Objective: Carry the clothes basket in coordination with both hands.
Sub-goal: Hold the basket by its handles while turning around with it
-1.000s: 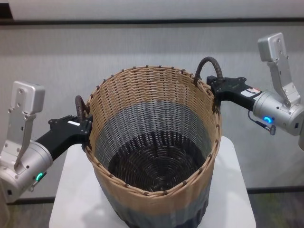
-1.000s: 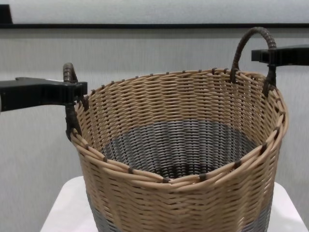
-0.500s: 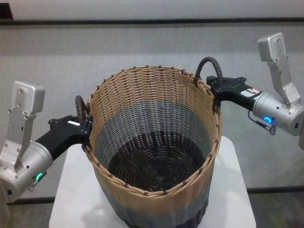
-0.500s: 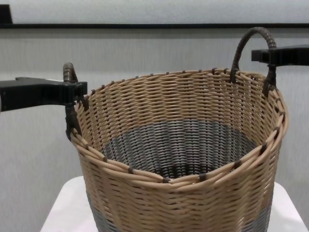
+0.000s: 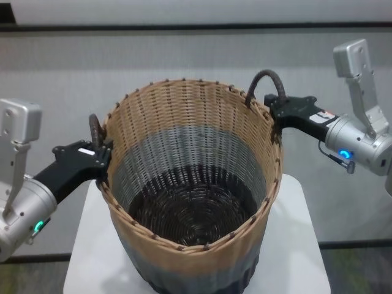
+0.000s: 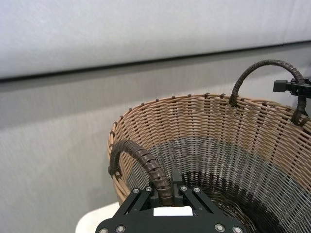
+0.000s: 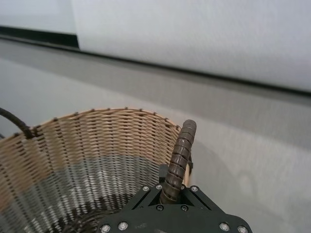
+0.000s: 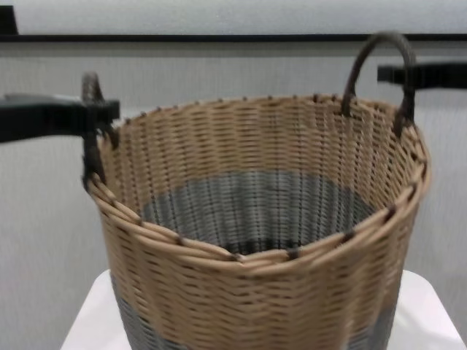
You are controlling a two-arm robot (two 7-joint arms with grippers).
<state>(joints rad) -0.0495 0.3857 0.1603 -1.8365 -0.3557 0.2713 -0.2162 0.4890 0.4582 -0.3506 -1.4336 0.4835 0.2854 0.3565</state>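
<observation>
The large round woven wicker clothes basket [image 5: 193,190], tan above and grey below, hangs between my arms over the white table [image 5: 300,245]. My left gripper [image 5: 98,156] and right gripper [image 5: 277,109] each clamp a dark wrapped loop handle, the right one higher.

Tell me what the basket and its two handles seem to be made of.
The clothes basket: woven wicker or rattan-like strands, matte; tan upper part, grey band below. Its two handles: dark brown loops spirally wrapped, perhaps cane or plastic strip, slightly glossy.
</observation>
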